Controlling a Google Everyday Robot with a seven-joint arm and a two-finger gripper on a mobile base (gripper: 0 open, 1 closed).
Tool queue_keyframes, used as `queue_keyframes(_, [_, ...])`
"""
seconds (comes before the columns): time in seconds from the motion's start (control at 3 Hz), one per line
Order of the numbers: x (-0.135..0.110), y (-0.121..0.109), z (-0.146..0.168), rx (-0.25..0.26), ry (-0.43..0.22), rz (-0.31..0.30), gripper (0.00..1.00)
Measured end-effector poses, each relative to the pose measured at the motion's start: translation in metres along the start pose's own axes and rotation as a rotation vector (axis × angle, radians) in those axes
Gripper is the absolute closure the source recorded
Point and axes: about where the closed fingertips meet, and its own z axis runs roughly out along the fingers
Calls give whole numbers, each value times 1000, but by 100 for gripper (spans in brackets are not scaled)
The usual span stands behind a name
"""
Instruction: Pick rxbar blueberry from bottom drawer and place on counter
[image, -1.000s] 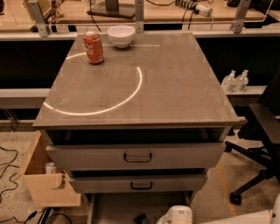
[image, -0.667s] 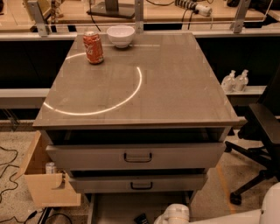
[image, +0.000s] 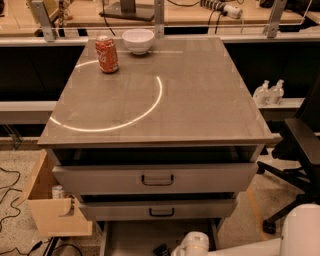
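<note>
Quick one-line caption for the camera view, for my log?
Gripper low over the open bottom drawer; counter above holds soda can and bowl.

Warm, dimmish light; white glare arc (image: 160, 92) on the glossy worktop (image: 210, 90), dark shadow under its lip, hand (image: 161, 248) down in the shaded bottom drawer (image: 130, 239).

Grey bottom drawer (image: 131, 239) open, gripper (image: 161, 248) low inside it, glossy grey-brown counter (image: 200, 100) above.

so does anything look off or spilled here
Nothing looks spilled or damaged. The soda can and bowl stand upright on the counter. Only the bottom drawer is pulled out, with the end effector low inside it at the picture's bottom edge.
</note>
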Motion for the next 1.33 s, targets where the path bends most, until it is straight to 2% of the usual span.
queue_keyframes(0.33, [-3, 5, 16, 16, 16, 3, 0])
queue_keyframes(1.0, [-6, 11, 43, 8, 26, 14, 0])
queue_keyframes(1.33, [-6, 12, 53, 0, 22, 44, 0])
